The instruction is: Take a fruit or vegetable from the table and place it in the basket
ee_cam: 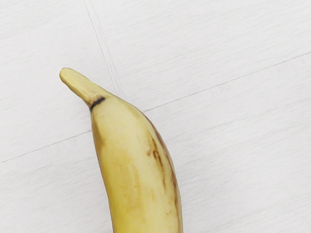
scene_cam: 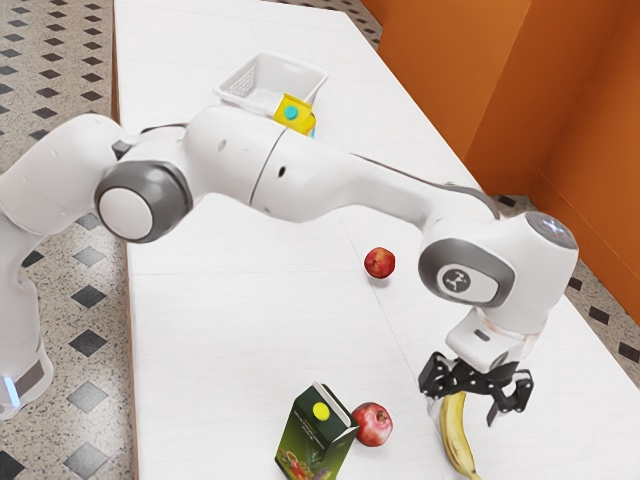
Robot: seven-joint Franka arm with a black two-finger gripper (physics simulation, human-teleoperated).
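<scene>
In the exterior view my gripper [scene_cam: 463, 408] is open, its fingers spread wide above one end of the banana [scene_cam: 458, 442]. The yellow banana lies near that view's lower edge, partly covered by the hand. Seen from the wrist view, the banana [ee_cam: 136, 170] has its stem end on the white tabletop and brown marks along one side. A red apple [scene_cam: 380, 263] lies mid-table, and a larger red fruit [scene_cam: 372, 424] rests beside a dark green carton. The white basket [scene_cam: 240, 93] stands far off, behind the arm.
The dark green carton [scene_cam: 318, 430] stands toward the exterior view's left of the hand. A yellow carton [scene_cam: 294, 112] is at the basket's near side; whether it is inside, I cannot tell. The white table [scene_cam: 220, 350] has its edge near the arm's base.
</scene>
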